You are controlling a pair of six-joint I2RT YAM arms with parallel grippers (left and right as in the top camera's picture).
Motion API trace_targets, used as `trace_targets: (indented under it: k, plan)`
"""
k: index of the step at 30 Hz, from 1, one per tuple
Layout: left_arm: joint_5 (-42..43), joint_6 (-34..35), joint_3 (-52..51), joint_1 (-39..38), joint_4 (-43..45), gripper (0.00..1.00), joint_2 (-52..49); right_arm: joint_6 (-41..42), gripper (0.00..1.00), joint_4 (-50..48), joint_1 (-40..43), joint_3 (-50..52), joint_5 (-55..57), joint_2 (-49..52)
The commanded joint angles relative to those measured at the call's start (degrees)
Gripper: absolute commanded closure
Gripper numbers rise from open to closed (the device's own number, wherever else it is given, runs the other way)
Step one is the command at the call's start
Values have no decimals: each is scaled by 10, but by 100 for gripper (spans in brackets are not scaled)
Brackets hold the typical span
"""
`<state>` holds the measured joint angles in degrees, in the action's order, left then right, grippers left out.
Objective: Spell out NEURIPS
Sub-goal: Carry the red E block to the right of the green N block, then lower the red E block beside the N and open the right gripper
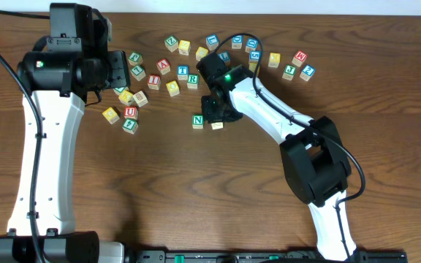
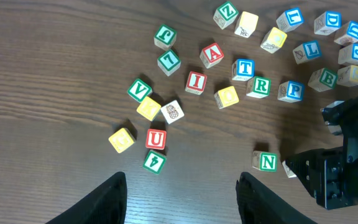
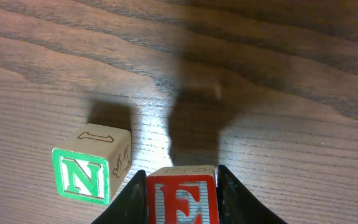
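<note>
A green N block (image 1: 198, 121) sits alone on the table; it also shows in the left wrist view (image 2: 267, 162) and the right wrist view (image 3: 87, 169). My right gripper (image 3: 182, 199) is shut on a red E block (image 3: 182, 198), held just right of the N block. In the overhead view the gripper (image 1: 215, 111) covers most of the E block (image 1: 217, 126). My left gripper (image 2: 182, 193) is open and empty, high above the table near the red U block (image 2: 156, 139). The R (image 2: 261, 86), I (image 2: 196, 81) and P (image 2: 293, 91) blocks lie in the scattered group.
Many other letter blocks lie scattered along the back of the table, among them a T (image 1: 183, 71), an A (image 1: 164, 66) and a W (image 1: 300, 57). Yellow blocks (image 1: 110, 115) cluster at the left under my left arm.
</note>
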<state>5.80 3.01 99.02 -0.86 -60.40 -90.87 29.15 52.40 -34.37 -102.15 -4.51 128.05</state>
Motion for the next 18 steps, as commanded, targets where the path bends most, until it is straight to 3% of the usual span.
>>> trace_targets:
  k: [1,18]
  plan:
    - [-5,3,3,0,-2,44,2,10,71,-2,-6,7,-2,15]
    - [-5,3,3,0,-2,44,2,11,67,-10,-10,7,-3,17]
